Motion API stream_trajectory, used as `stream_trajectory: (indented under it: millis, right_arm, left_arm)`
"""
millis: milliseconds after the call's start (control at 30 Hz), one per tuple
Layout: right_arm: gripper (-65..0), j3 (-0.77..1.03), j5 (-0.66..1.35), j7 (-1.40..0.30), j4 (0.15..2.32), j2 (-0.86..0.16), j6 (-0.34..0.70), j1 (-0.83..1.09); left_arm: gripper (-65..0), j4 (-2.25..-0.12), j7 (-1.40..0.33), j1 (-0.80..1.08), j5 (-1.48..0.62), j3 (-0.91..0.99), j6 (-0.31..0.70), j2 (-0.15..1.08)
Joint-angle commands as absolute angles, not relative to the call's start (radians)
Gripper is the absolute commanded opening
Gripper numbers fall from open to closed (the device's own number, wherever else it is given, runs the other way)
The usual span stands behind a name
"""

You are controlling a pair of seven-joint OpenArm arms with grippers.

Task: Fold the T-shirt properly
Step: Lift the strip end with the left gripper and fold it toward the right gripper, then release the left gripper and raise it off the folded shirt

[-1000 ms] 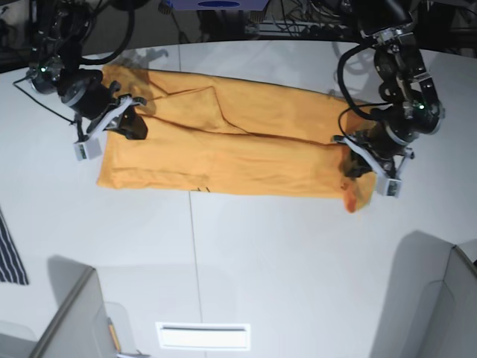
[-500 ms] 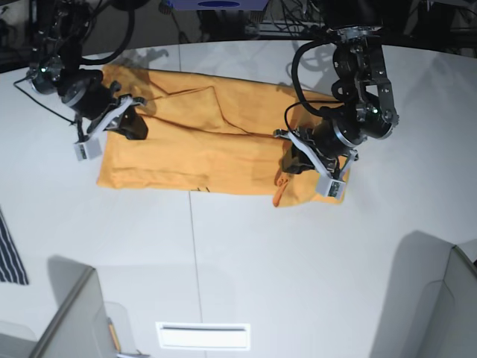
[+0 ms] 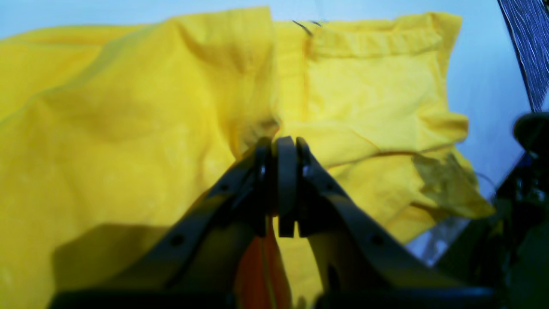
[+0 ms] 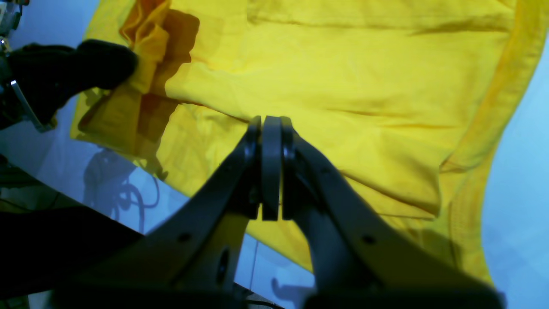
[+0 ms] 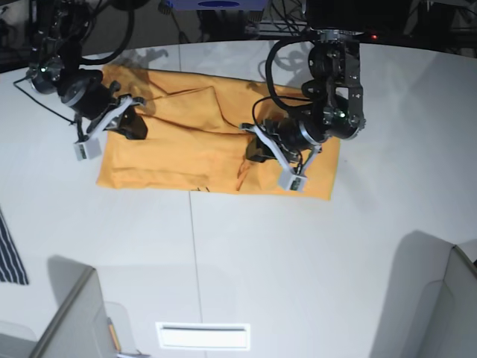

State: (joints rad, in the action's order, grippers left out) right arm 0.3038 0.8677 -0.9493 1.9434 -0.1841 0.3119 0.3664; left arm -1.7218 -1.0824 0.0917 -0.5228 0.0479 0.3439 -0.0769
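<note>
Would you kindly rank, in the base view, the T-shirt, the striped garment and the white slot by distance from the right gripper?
1. T-shirt: gripped by the right gripper, upper left.
2. Striped garment: left edge.
3. White slot: bottom centre.

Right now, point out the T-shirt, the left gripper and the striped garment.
T-shirt [image 5: 175,153]: base view, flat middle panel of the fabric.
left gripper [image 5: 250,153]: base view, fingertips clamped on a lifted fold.
striped garment [image 5: 10,257]: base view, its visible edge at the table's side.
</note>
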Motion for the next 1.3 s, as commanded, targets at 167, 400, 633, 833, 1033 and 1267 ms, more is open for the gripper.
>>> stream_trajectory:
  millis: [167, 400, 633, 833, 1033, 1267]
  right_arm:
    - [-65.0, 0.309, 0.886, -0.931, 1.959, -0.196, 0.312, 0.364]
    - [-65.0, 0.309, 0.886, -0.931, 1.959, -0.196, 0.312, 0.366]
    - [-65.0, 0.309, 0.886, -0.931, 1.959, -0.196, 0.312, 0.364]
    - [-65.0, 0.309, 0.886, -0.931, 1.959, -0.196, 0.312, 0.366]
    - [-65.0, 0.309, 0.886, -0.931, 1.959, -0.196, 0.312, 0.367]
    - [-65.0, 0.309, 0.886, -0.931, 1.959, -0.196, 0.312, 0.367]
  left_arm:
    - [-65.0, -1.735, -1.02, 0.082, -0.547, -0.024, 0.349, -0.085]
    - [-65.0, -1.735, -1.02, 0.09, -0.547, -0.03, 0.349, -0.097]
    - [-65.0, -1.735, -1.021, 0.093, -0.547, -0.031, 0.349, -0.097]
    - [-65.0, -1.689, -1.02, 0.084, -0.547, -0.022, 0.349, -0.097]
    - [-65.0, -1.649, -1.018, 0.081, -0.547, -0.028, 0.349, -0.097]
    - [-42.3, -1.656, -1.013, 0.079, -0.549, -0.028, 0.351, -0.101]
